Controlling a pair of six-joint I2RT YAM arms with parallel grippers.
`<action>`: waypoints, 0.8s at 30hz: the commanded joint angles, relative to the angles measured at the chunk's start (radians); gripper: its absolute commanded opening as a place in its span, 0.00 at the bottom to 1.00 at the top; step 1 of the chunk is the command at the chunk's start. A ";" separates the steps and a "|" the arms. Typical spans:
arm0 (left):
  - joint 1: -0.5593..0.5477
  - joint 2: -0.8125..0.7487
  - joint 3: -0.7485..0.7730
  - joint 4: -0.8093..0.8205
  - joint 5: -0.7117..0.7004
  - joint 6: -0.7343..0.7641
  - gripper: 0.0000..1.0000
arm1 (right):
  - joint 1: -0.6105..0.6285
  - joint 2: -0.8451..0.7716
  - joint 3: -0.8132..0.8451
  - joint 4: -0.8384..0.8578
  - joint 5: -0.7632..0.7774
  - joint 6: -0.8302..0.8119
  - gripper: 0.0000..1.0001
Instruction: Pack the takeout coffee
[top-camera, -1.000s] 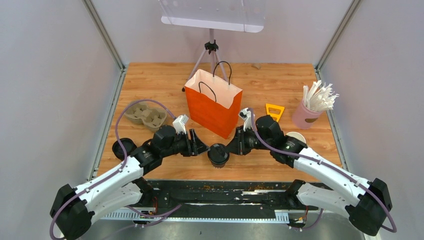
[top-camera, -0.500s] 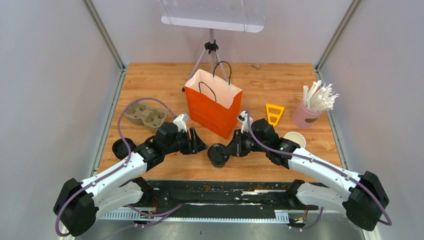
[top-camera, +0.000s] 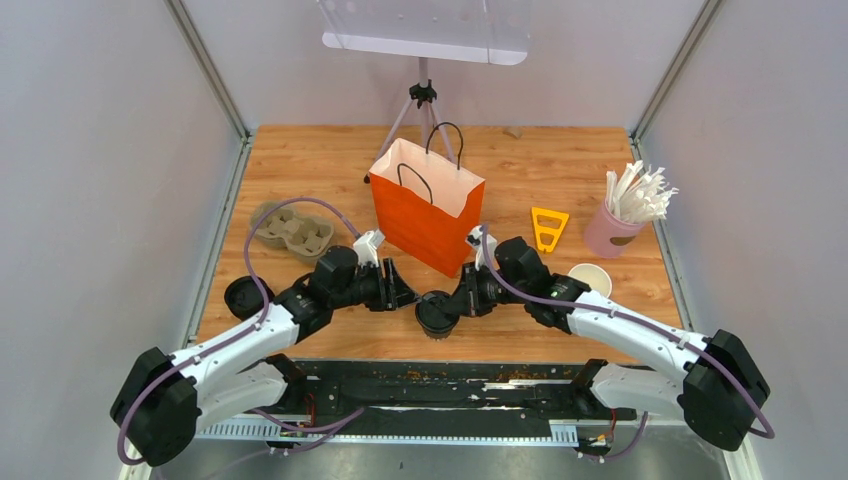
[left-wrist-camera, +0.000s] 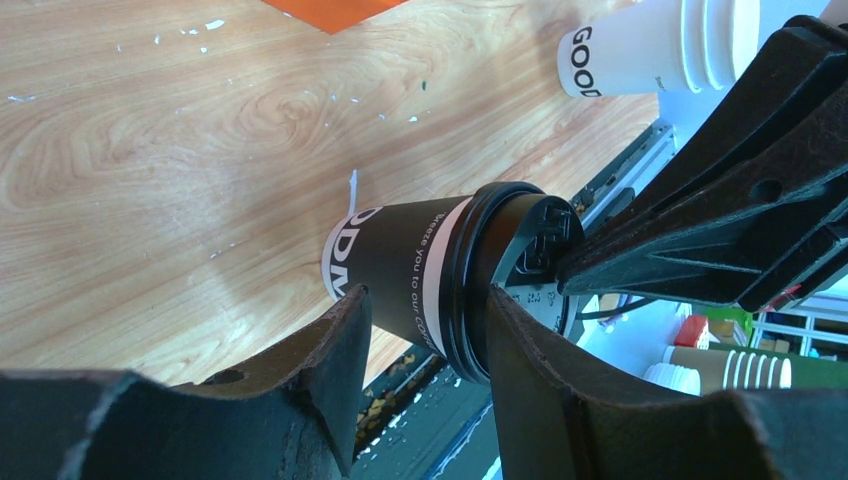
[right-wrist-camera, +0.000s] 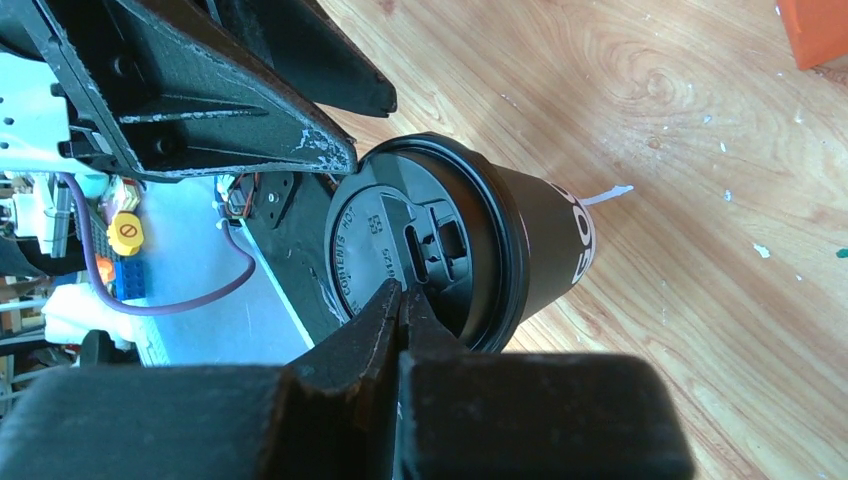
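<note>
A takeout coffee cup (top-camera: 437, 312), black with a white band and a black lid, stands near the table's front edge. My left gripper (top-camera: 400, 287) is at its left side. In the left wrist view the open jaws frame the cup (left-wrist-camera: 420, 275), one finger by its body and the other by the lid rim; I cannot tell whether they touch it. My right gripper (top-camera: 462, 298) is shut with nothing between its fingers. Its tips (right-wrist-camera: 402, 290) rest on the lid (right-wrist-camera: 420, 250). The orange paper bag (top-camera: 425, 205) stands open just behind.
A brown pulp cup tray (top-camera: 292, 228) lies at the left, with a black round item (top-camera: 243, 296) in front of it. A white cup (top-camera: 590, 277) without a lid stands at the right, near a yellow triangle (top-camera: 548, 225) and a pink cup of straws (top-camera: 615, 225).
The right arm has moved down toward the black cup. The right gripper has shut and come to rest on the lid. The left jaws have narrowed a little.
</note>
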 joint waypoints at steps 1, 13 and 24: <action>0.004 -0.029 -0.028 0.008 -0.032 0.026 0.52 | 0.008 -0.005 -0.006 0.000 -0.008 -0.065 0.02; 0.002 -0.150 -0.157 0.088 0.021 -0.077 0.51 | 0.010 0.021 0.015 -0.007 -0.046 -0.097 0.03; 0.002 -0.171 -0.149 0.104 0.049 -0.113 0.58 | 0.011 0.033 0.028 -0.007 -0.049 -0.095 0.04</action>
